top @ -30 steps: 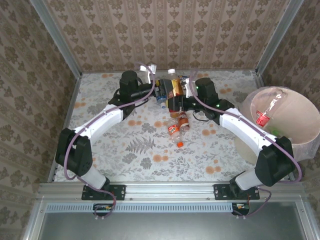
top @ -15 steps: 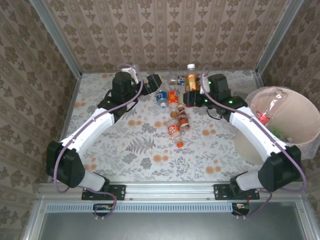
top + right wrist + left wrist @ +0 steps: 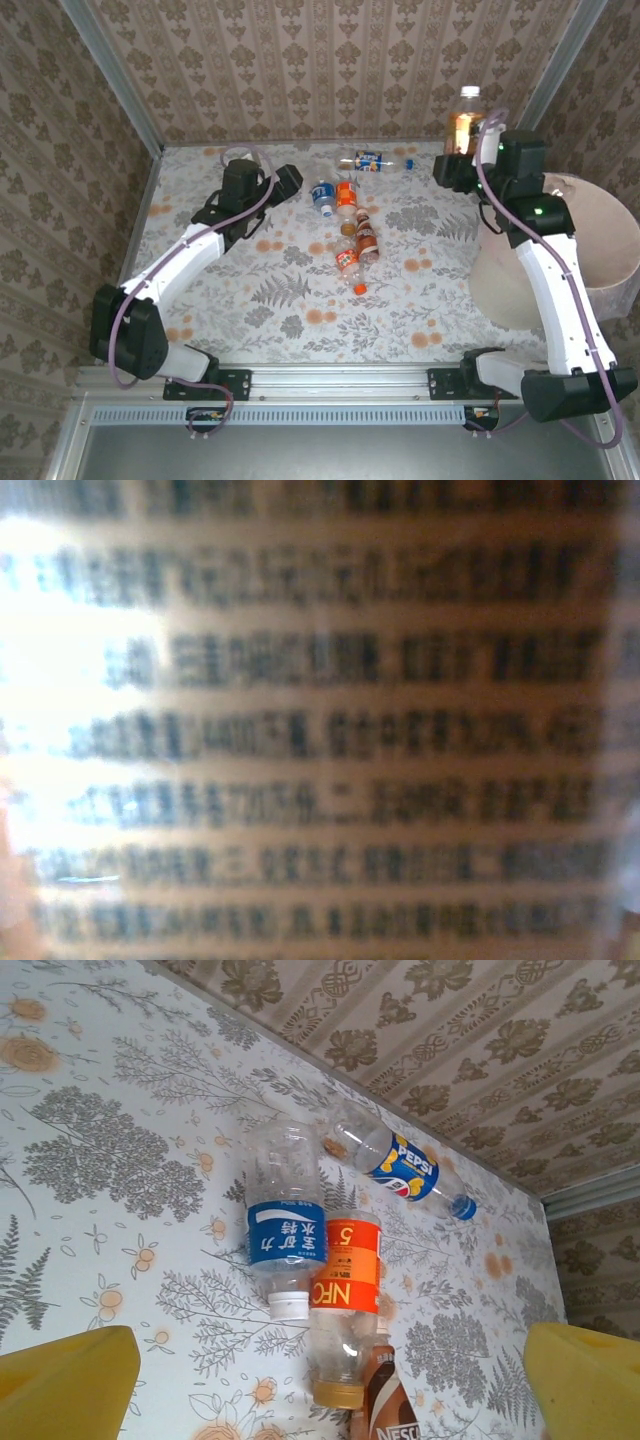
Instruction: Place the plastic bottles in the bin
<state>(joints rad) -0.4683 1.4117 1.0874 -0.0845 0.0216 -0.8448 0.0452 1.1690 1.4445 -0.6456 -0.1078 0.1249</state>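
Currently the held bottle is clear, with orange drink and a white cap. It's upright and aloft near the back wall, just left of the bin and not yet over its rim. Its label sits hard against the right wrist lens, with the print blurred.

Right gripper: closed on the bottle's lower part, as far as I can judge. The finger contact itself isn't visible.

Step in hand, as I read it, is carry and drop. Recs:
- I swing the arm right until the bottle is well inside the rim, not merely above it.
- I keep height so the bottle base clears the rim. The liner looks flimsy, and a knock could drag it.
- I release only once centred. The bin is far wider than the bottle, so margin is good.
- Grip is low and the bottle tall, so I move smoothly to avoid tipping it.

Others lie on the table: blue-label bottle touching NFC bottle, and Pepsi bottle just beyond them.

Left gripper: yellow fingers wide apart and holding nothing, near that cluster. I'd leave it parked there, well apart from the right arm's path.
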